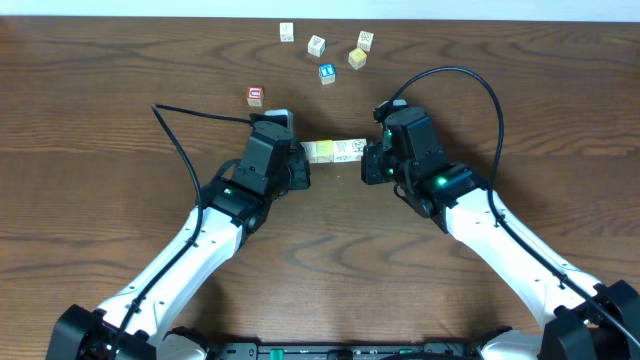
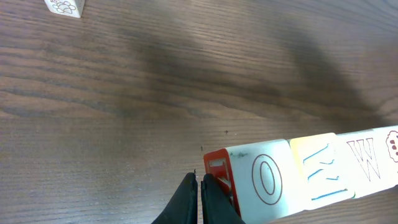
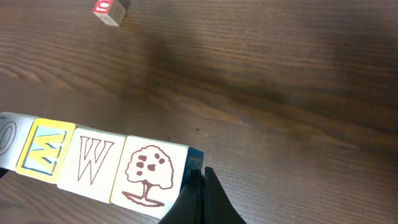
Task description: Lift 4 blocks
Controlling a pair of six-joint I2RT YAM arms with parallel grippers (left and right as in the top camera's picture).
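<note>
Overhead view: a row of four blocks lies at the centre of the frame, end to end, bridging the gap between the two arms. The left gripper meets the row's left end and the right gripper meets its right end.

Left wrist view: the left gripper has its fingers pressed together with nothing between them. Its tips sit against the red side face of the end block, a white block printed with an O. The yellow block, the W block and the edge of the tree block run on toward the right edge.

Right wrist view: the right gripper is likewise pressed together on nothing, and its tips bear on the blue side face of the tree block. The row runs from there to the left edge.

The row hangs clear of the wooden table, squeezed between the two grippers.

Near the top of the overhead frame lie three loose white cubes, a loose yellow cube and a blue-faced cube. A red-faced cube sits apart, up and to the left of the row. A black cable loops from the left arm's forearm to its gripper.
</note>
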